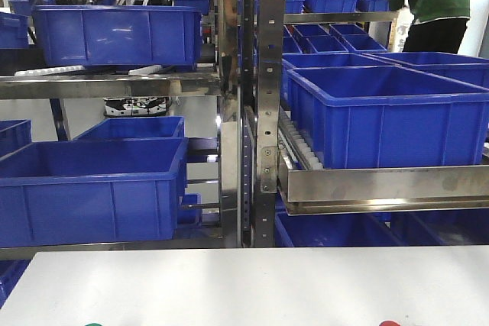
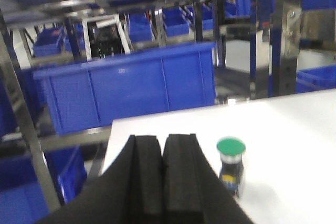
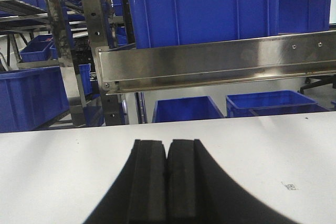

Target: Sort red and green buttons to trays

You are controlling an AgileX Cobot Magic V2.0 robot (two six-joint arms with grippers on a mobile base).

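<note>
The green button (image 2: 231, 163) stands cap-up on the white bench (image 2: 294, 140) just beside my left fingers (image 2: 148, 166), pressed together empty like my right fingers (image 3: 149, 177), parked, I judge, ahead of a grasp; the red sliver (image 1: 390, 324) at the front view's bottom edge may be its partner.

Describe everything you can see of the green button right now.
The green button stands upright on the white table. It has a round, glossy green mushroom cap over a narrower dark body, which carries a small yellowish mark too blurred to read. Only the table touches it. The left gripper, jaws shut, sits close beside it without contact, and the button lies to its right in the left wrist view.
</note>
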